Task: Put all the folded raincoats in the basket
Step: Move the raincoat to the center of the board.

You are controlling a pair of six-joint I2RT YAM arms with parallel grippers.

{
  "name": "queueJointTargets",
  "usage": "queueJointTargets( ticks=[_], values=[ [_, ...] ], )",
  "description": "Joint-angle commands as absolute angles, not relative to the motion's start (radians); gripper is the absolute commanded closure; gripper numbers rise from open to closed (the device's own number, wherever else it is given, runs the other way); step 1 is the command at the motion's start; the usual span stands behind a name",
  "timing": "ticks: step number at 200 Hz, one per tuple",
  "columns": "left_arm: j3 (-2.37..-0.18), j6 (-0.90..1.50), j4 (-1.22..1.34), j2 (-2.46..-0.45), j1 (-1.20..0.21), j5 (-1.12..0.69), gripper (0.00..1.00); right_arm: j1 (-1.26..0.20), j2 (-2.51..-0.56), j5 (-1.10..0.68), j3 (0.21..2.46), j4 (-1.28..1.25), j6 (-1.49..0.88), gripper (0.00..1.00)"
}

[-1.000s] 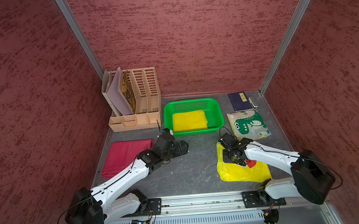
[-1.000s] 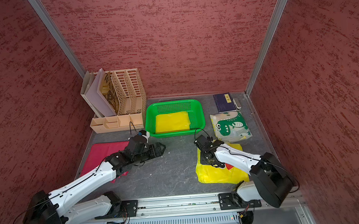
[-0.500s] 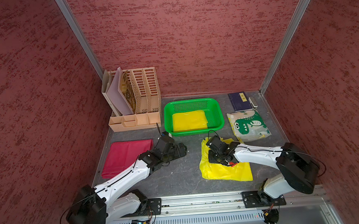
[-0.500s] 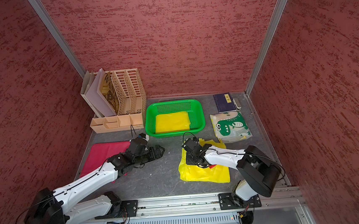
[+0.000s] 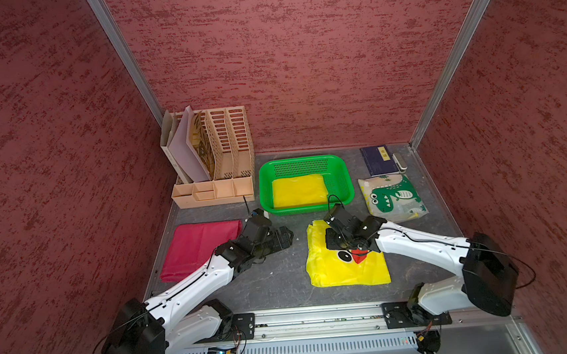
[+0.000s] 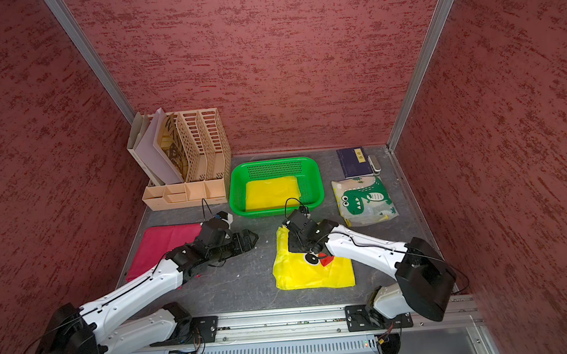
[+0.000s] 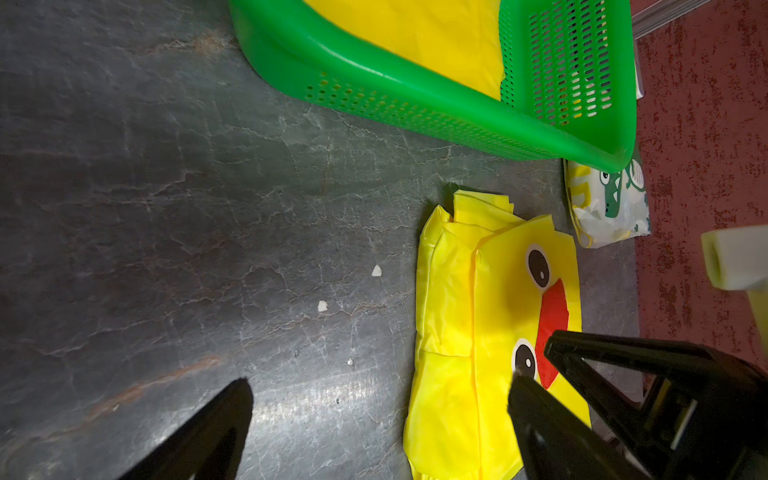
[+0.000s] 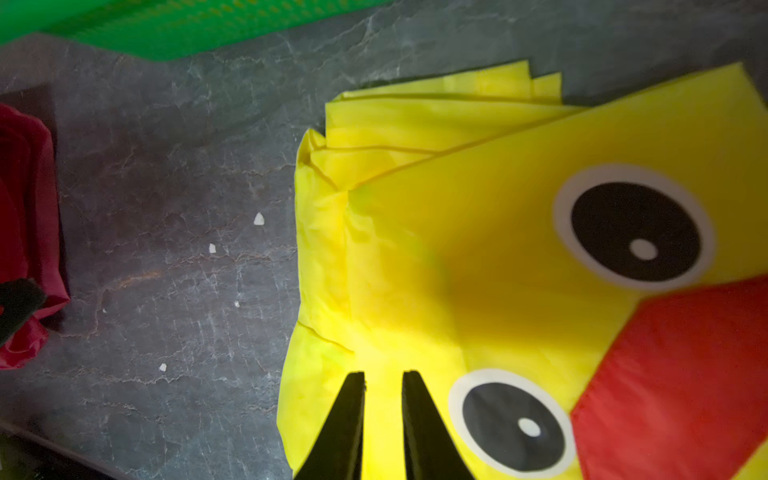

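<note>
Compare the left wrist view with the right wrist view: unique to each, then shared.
Left wrist only: dinosaur-print pouch, textured red wall, and the plain yellow folded raincoat lying inside the shallow green perforated plastic basket. Right wrist only: folded red cloth. Both: that basket's outer wall, the folded yellow duck-face raincoat, the grey tabletop with white specks.

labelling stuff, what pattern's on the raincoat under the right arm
Raincoat: yellow, black-and-white eyes, red beak; clearest in right wrist view.

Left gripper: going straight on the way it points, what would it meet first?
Most likely the near edge of the folded yellow duck-face raincoat, just across bare grey tabletop from the left gripper. Height is unclear: if it rides above the fabric, the right gripper comes first.
</note>
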State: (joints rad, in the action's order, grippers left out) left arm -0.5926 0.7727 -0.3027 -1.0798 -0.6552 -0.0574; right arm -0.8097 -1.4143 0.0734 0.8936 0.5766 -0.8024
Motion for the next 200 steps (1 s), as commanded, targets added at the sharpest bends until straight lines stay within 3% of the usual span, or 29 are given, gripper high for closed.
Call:
queueJointTargets(
  ticks=[1, 64, 128, 143, 160, 200],
  values=[
    [-0.594, 0.764, -0.273, -1.084, -0.648, -0.080, 0.00, -0.774, -1.448, 0.120, 0.874, 0.639, -0.754, 0.79],
    [-0.570, 0.788, -0.269, -1.055, -0.632, -0.075, 0.00, -0.770, -1.648, -0.020, 0.850, 0.386, -0.709, 0.79],
    [-0.487, 0.785, -0.276, -0.977, -0.599, -0.113, 0.00, -0.835, -1.746, -0.067, 0.951, 0.349, -0.766, 0.78],
    [-0.479, 0.766, -0.270, -0.983, -0.599, -0.129, 0.00, -0.846, -1.724, -0.078, 0.960, 0.332, -0.772, 0.72],
    [-0.484, 0.745, -0.285, -1.010, -0.601, -0.143, 0.00, -0.847, -1.660, -0.069, 0.980, 0.369, -0.759, 0.59],
    [-0.527, 0.735, -0.271, -1.104, -0.624, -0.191, 0.00, -0.813, -1.515, 0.104, 1.086, 0.741, -0.578, 0.44]
  ],
)
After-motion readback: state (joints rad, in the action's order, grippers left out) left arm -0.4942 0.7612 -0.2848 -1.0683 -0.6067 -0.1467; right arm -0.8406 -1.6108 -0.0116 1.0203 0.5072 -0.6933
